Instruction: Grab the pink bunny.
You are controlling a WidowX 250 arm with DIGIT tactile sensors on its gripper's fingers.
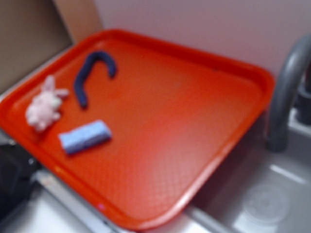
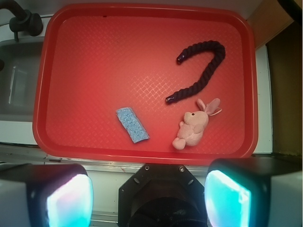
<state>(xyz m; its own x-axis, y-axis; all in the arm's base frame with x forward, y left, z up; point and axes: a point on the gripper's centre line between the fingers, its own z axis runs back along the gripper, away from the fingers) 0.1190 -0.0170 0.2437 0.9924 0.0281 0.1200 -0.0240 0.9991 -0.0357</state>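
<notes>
The pink bunny point(image 1: 44, 105) lies on the red tray point(image 1: 194, 126) near its left edge. In the wrist view the bunny point(image 2: 195, 124) lies near the tray's point(image 2: 94, 56) lower right corner, ears pointing up right. My gripper point(image 2: 149, 196) hangs high above the counter just off the tray's near edge, jaws wide apart and empty. The bunny is ahead of the gripper and a little to the right, well below it. The gripper does not show in the exterior view.
A dark-blue curved hook-shaped piece point(image 2: 199, 71) lies just beyond the bunny, and a light-blue rectangular block point(image 2: 132, 124) lies to its left. A sink with a grey faucet point(image 1: 286, 92) borders the tray. A brown wall panel point(image 2: 284, 94) runs along the tray's right side.
</notes>
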